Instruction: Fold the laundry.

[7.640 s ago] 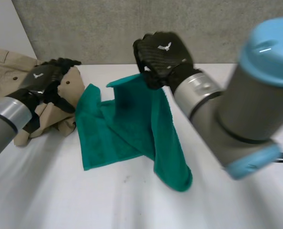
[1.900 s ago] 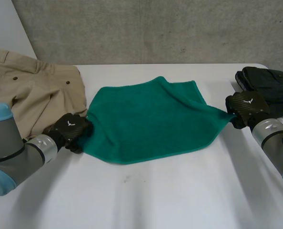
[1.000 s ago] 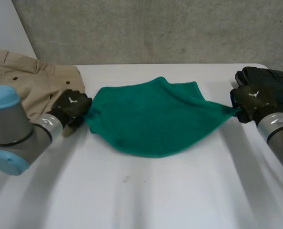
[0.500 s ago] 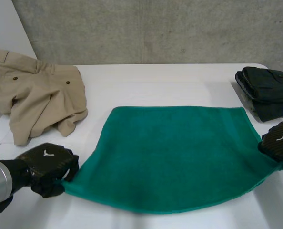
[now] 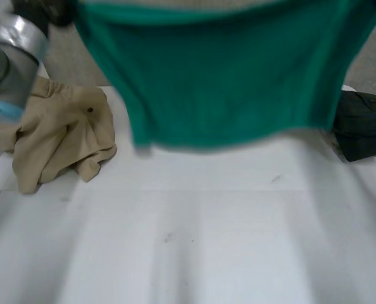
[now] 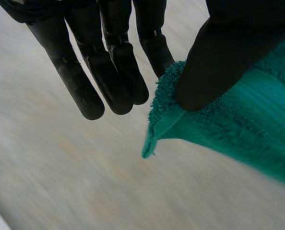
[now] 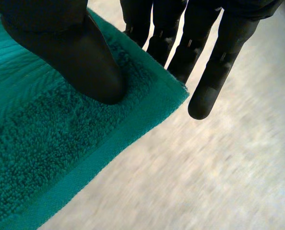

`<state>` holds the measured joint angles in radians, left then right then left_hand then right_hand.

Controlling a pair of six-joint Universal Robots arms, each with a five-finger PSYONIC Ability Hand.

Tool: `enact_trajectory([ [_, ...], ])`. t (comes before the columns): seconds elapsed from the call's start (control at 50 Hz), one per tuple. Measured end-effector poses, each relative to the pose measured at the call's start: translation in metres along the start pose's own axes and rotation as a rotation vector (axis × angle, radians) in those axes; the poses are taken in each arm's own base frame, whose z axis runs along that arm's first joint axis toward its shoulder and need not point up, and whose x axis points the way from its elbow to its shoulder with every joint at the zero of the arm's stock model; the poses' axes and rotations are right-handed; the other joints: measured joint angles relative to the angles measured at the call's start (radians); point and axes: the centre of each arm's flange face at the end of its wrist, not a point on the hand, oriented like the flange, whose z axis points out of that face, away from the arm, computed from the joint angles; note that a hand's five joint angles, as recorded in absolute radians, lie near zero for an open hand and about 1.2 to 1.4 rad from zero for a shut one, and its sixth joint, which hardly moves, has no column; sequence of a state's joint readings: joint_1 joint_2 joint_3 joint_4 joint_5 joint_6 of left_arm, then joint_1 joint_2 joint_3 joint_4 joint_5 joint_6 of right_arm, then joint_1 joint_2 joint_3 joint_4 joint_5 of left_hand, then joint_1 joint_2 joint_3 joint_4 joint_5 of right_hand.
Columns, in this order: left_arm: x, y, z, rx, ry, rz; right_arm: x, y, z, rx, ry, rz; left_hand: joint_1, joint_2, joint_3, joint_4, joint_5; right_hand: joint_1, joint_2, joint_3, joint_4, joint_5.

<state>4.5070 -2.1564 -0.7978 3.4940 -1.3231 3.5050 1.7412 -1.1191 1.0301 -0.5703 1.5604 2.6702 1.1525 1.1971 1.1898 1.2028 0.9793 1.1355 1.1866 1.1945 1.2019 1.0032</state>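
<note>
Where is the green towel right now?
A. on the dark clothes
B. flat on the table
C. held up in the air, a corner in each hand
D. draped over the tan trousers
C: the towel hangs clear of the table, with the left hand and the right hand each pinching a corner.

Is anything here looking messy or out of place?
The beige trousers lie crumpled at the left of the table, while the dark clothes at the right look folded. The green towel, held up by its corners, hangs flat.
</note>
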Motion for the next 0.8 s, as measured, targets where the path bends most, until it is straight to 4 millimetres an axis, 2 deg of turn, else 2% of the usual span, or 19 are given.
enact_trajectory([
  [0.04, -0.013, -0.015, 0.008, 0.081, -0.046, -0.051, 0.005, -0.006, 0.007, 0.080, 0.041, 0.027, 0.000, 0.000, 0.000, 0.000, 0.000, 0.000, 0.000, 0.000, 0.000, 0.004],
  [0.1, -0.020, -0.019, 0.008, 0.109, -0.065, -0.104, 0.004, -0.003, 0.008, 0.104, 0.049, 0.039, 0.000, 0.000, 0.000, 0.000, 0.000, 0.000, 0.000, 0.000, 0.000, 0.005],
  [0.26, -0.001, 0.012, -0.020, -0.052, 0.008, -0.180, -0.016, 0.028, -0.012, -0.029, -0.058, 0.034, 0.000, 0.001, 0.000, 0.000, 0.000, 0.000, 0.000, 0.000, 0.000, 0.006],
  [0.28, 0.008, 0.023, -0.031, -0.108, 0.040, -0.192, -0.024, 0.039, -0.022, -0.084, -0.109, 0.035, 0.000, 0.001, 0.001, 0.001, 0.000, 0.000, 0.000, 0.000, 0.000, 0.006],
  [0.44, 0.044, 0.067, -0.087, -0.330, 0.159, -0.231, -0.051, 0.075, -0.068, -0.257, -0.301, 0.044, 0.000, 0.001, 0.001, 0.001, 0.000, 0.000, 0.000, 0.000, 0.000, 0.006],
  [0.56, 0.069, 0.090, -0.143, -0.535, 0.264, -0.238, -0.058, 0.100, -0.114, -0.448, -0.463, 0.014, 0.000, 0.001, 0.001, 0.001, 0.000, 0.000, 0.000, 0.000, 0.000, 0.006],
  [0.62, 0.077, 0.091, -0.178, -0.664, 0.338, -0.241, -0.051, 0.106, -0.142, -0.590, -0.560, -0.025, 0.000, 0.001, 0.001, 0.001, 0.000, 0.000, 0.000, 0.000, 0.000, 0.006],
  [0.68, 0.079, 0.085, -0.204, -0.760, 0.399, -0.249, -0.040, 0.104, -0.164, -0.716, -0.643, -0.068, 0.000, 0.001, 0.001, 0.001, 0.000, 0.000, 0.000, 0.000, 0.000, 0.005],
  [0.78, 0.074, 0.059, -0.245, -0.932, 0.509, -0.274, -0.013, 0.089, -0.202, -0.928, -0.806, -0.163, 0.000, 0.001, 0.001, 0.001, 0.000, 0.000, 0.000, 0.000, 0.000, 0.006],
  [0.8, 0.070, 0.046, -0.258, -0.998, 0.553, -0.283, -0.003, 0.082, -0.214, -0.983, -0.869, -0.198, 0.000, 0.001, 0.001, 0.001, 0.000, 0.000, 0.000, 0.000, 0.000, 0.004],
])
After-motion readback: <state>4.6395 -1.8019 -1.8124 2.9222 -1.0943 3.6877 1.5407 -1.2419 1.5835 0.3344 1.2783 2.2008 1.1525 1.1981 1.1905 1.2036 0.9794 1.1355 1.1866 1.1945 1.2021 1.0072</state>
